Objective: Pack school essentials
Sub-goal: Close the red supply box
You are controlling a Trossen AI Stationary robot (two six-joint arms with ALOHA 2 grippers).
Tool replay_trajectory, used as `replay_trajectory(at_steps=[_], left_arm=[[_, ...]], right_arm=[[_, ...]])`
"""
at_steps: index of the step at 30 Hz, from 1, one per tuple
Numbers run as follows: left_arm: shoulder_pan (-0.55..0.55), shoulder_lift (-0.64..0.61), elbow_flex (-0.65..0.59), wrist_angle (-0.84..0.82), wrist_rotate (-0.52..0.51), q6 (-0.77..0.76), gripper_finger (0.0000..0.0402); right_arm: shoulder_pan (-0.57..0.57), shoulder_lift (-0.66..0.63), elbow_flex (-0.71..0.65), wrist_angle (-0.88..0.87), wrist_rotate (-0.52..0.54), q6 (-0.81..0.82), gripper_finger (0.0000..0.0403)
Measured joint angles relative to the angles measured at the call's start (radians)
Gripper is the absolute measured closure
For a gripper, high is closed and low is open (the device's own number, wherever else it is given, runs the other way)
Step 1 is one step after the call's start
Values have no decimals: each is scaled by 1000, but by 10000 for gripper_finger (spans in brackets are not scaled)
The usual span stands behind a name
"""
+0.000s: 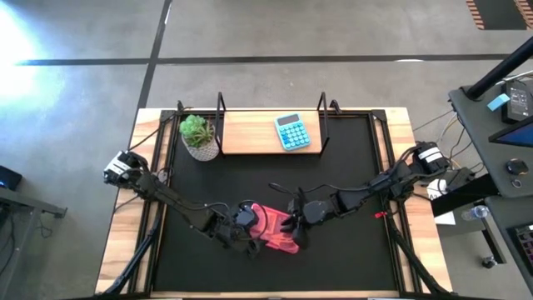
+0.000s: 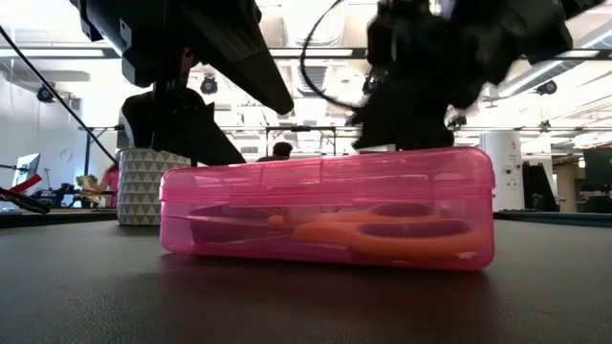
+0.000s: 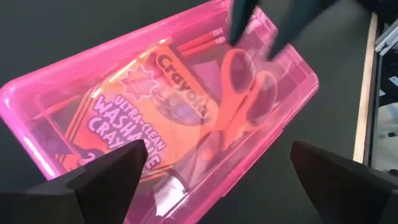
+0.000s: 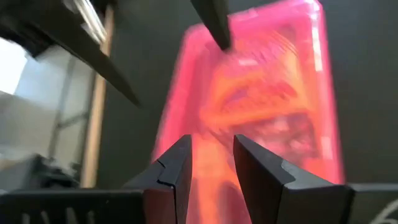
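Low view shows my pink case (image 2: 330, 215) closed, so both slack-fingered grippers, left gripper (image 3: 217, 174) spread and right gripper (image 4: 211, 168) narrowly parted, should press its lid evenly.

We see both arms crowding the pink case (image 1: 272, 227); bare black mat (image 1: 250, 175) lies open toward the plant (image 1: 198, 136).

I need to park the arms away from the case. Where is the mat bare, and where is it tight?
Bare black mat lies between the wooden shelf and the closed translucent pink plastic case. Crowded: the left gripper and right gripper flank the case. The shelf carries a potted green plant and a light-blue calculator.
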Motion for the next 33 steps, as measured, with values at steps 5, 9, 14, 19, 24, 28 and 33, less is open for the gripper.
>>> replay_trajectory(at_steps=[5, 9, 14, 19, 24, 28, 33], left_arm=[[0, -1, -8, -10, 0, 1, 13], [0, -1, -8, -14, -4, 13, 13], [0, 0, -9, -16, -7, 23, 13], [0, 0, -11, -17, -8, 25, 13], [0, 1, -9, -30, -8, 48, 13], [0, 1, -11, -35, -8, 52, 13], [0, 1, -15, -35, -8, 76, 13]], right_arm=[[38, 7, 78, 3, 4, 64, 294], [80, 52, 142, -13, 49, 51, 294], [97, 141, 209, -73, 60, 55, 294], [97, 217, 288, -136, 91, 48, 294], [97, 249, 375, -275, 133, 15, 294], [97, 256, 395, -328, 141, 11, 294], [97, 255, 372, -334, 147, 26, 294]])
